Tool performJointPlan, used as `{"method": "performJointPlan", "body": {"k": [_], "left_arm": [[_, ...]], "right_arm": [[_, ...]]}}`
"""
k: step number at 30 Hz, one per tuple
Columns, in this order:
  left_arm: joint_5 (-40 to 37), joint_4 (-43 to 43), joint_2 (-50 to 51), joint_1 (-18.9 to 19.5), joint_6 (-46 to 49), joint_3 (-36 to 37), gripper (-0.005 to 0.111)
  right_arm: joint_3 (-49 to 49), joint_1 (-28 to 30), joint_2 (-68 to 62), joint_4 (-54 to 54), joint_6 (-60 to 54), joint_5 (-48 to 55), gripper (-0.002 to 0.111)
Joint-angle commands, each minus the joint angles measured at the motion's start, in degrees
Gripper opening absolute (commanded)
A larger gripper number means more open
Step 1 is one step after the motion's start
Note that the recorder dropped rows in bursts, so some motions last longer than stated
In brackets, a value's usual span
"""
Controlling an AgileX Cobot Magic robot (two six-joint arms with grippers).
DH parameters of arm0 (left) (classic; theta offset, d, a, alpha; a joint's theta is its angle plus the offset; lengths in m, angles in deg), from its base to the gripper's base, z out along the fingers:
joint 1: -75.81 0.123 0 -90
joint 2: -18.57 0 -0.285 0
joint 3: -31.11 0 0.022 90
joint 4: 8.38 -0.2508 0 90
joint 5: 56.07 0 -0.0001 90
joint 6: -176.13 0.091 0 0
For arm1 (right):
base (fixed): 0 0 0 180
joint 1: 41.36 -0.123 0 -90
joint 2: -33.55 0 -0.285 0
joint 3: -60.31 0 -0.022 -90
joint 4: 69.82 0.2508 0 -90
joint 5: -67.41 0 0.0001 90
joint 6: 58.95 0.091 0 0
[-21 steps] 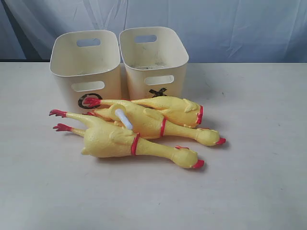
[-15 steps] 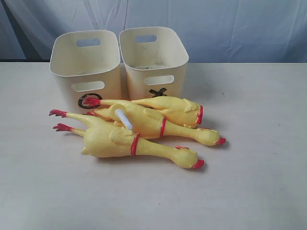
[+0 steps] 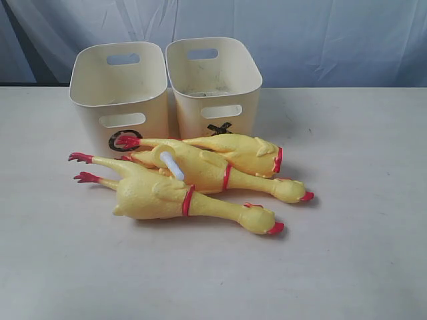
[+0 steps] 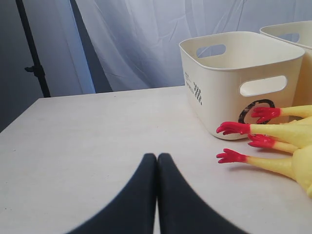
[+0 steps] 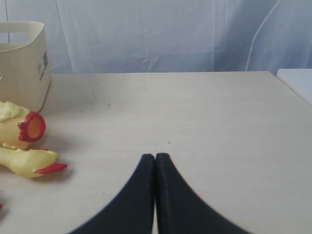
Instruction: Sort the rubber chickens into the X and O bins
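Three yellow rubber chickens lie side by side on the table in front of the bins: a front chicken point(image 3: 180, 199), a middle chicken point(image 3: 213, 172) and a headless back chicken point(image 3: 237, 150), the heads of the other two to the right, red feet point(image 4: 233, 156) to the left. The O bin point(image 3: 120, 93) stands left, the X bin point(image 3: 213, 80) right, both empty as far as shown. Neither arm shows in the exterior view. My left gripper point(image 4: 156, 158) is shut and empty, short of the feet. My right gripper point(image 5: 155, 158) is shut and empty, to the side of the chicken heads point(image 5: 29, 163).
A white squeaker tube point(image 3: 172, 165) sticks up from the middle chicken. A pale curtain hangs behind the table point(image 3: 347, 200). A dark stand point(image 4: 34, 53) rises beyond the table's far corner in the left wrist view.
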Motion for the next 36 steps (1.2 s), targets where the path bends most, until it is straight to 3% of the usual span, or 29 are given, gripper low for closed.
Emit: {"method": "performJointPlan", "body": {"k": [1, 17, 27, 36], "left_arm": [[-0.1, 0.0, -0.3, 0.2, -0.2, 0.2, 0.0], [-0.1, -0.3, -0.3, 0.2, 0.0, 0.2, 0.0], [2.6, -8.8, -0.3, 0.2, 0.0, 0.2, 0.0], [5.4, -8.7, -0.3, 0.2, -0.2, 0.2, 0.0]], "right_arm": [[0.0, 0.3, 0.3, 0.0, -0.1, -0.4, -0.001], [0.0, -0.1, 0.3, 0.1, -0.1, -0.4, -0.001], [0.0, -0.1, 0.3, 0.1, -0.1, -0.4, -0.001], [0.0, -0.1, 0.3, 0.1, -0.1, -0.4, -0.001]]}}
